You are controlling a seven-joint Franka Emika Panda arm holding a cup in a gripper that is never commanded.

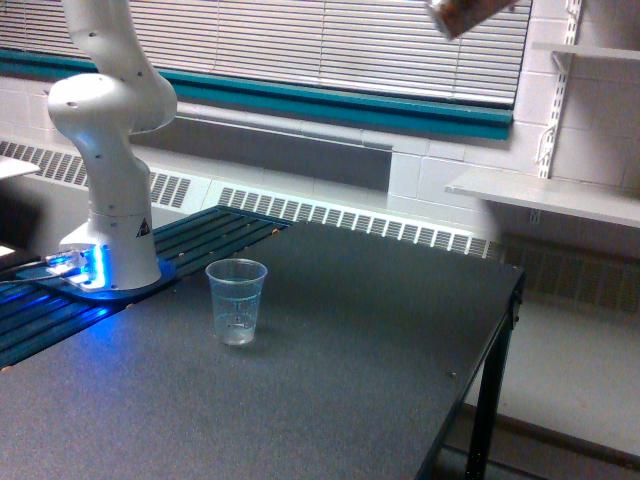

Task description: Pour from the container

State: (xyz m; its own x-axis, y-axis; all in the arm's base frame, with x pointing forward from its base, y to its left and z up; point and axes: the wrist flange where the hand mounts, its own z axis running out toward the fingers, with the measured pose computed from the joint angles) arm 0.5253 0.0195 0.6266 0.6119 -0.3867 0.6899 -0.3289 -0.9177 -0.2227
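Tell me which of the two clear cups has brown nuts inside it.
The container at the top edge of the exterior view, tilted in the air. The plastic cup standing upright on the black table looks empty.

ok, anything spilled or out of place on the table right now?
Nothing spilled. The plastic cup stands upright and looks empty on the dark table. The only odd bit: the jar of nuts is tilted at the very top edge of the exterior view, well off to the cup's right, not above it. The claw is out of frame.
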